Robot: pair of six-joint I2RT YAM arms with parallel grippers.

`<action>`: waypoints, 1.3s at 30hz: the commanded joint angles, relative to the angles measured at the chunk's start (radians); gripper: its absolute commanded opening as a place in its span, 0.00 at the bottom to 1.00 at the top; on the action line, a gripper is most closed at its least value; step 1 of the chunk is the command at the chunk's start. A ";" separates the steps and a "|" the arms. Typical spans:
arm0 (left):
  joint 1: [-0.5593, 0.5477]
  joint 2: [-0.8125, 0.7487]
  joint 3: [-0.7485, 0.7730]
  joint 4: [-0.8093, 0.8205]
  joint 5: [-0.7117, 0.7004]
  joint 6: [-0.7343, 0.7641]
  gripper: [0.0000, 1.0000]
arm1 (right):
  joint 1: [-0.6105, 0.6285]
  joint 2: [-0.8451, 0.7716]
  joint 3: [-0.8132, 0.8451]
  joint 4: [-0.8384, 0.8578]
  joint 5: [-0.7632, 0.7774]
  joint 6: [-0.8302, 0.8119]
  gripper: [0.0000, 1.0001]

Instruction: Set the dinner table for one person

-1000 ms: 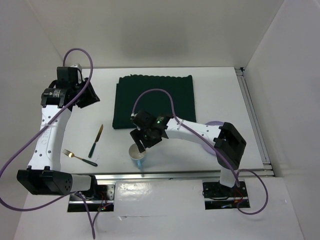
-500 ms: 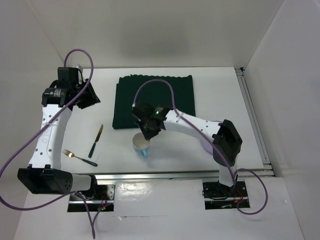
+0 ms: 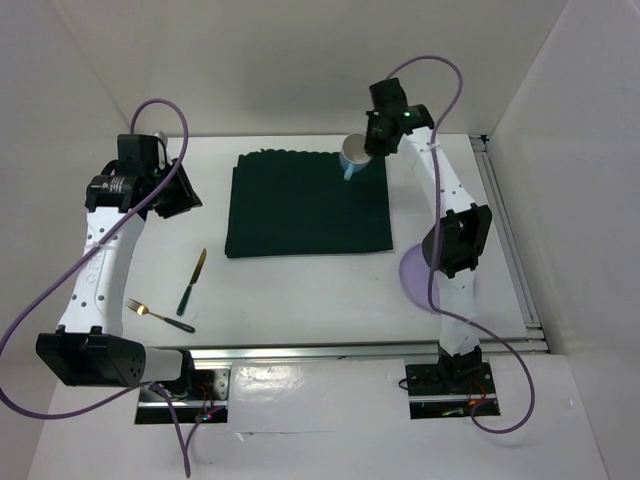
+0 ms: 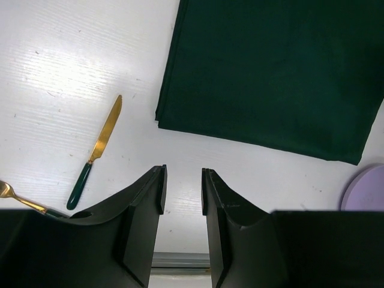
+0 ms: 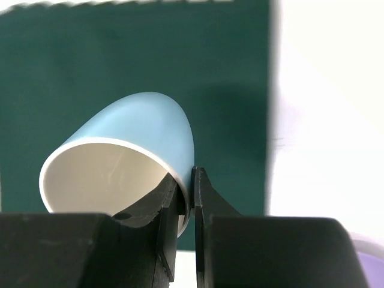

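My right gripper is shut on the rim of a blue cup with a white inside. It holds the cup tilted above the far right corner of the dark green cloth. In the right wrist view one finger is inside the cup and one outside, the gripper pinching its wall. My left gripper hangs open and empty over the white dinner table left of the cloth. A gold knife and fork with dark handles lie near the front left. The left wrist view shows its gripper with the knife ahead of it.
A lilac plate lies on the table right of the cloth, partly under the right arm. A metal rail runs along the table's right edge and another along the front. White walls close in on three sides.
My right gripper closed on the cup near the front edge, lifted it and carried it to the far right corner of the cloth. The left arm has not moved.
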 commanded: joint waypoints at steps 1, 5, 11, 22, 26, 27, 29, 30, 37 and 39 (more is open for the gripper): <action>0.005 0.000 -0.026 0.021 -0.003 0.006 0.46 | -0.057 0.028 0.053 0.026 -0.040 0.023 0.00; 0.005 0.000 -0.072 0.021 -0.003 0.006 0.46 | -0.120 0.106 0.069 0.107 -0.031 0.046 0.00; 0.005 0.010 -0.107 0.012 -0.003 -0.003 0.46 | -0.171 0.175 0.080 0.186 -0.014 0.058 0.00; 0.005 0.048 -0.135 0.021 -0.003 -0.012 0.46 | -0.171 0.304 0.142 0.282 -0.019 0.058 0.00; 0.005 0.066 -0.126 0.021 -0.003 -0.012 0.46 | -0.180 0.324 0.152 0.301 -0.005 0.058 0.00; 0.005 0.075 -0.126 0.021 -0.003 -0.012 0.46 | -0.180 0.324 0.152 0.301 -0.005 0.058 0.00; 0.005 0.075 -0.126 0.021 -0.003 -0.012 0.46 | -0.180 0.334 0.152 0.312 -0.005 0.058 0.00; 0.005 0.086 -0.126 0.021 -0.003 -0.012 0.46 | -0.180 0.334 0.152 0.312 -0.018 0.058 0.02; 0.005 0.097 -0.126 0.030 0.006 -0.003 0.46 | -0.180 0.321 0.152 0.332 -0.100 0.058 0.62; 0.005 0.097 -0.126 0.030 0.006 -0.003 0.46 | -0.180 0.295 0.152 0.341 -0.121 0.067 0.67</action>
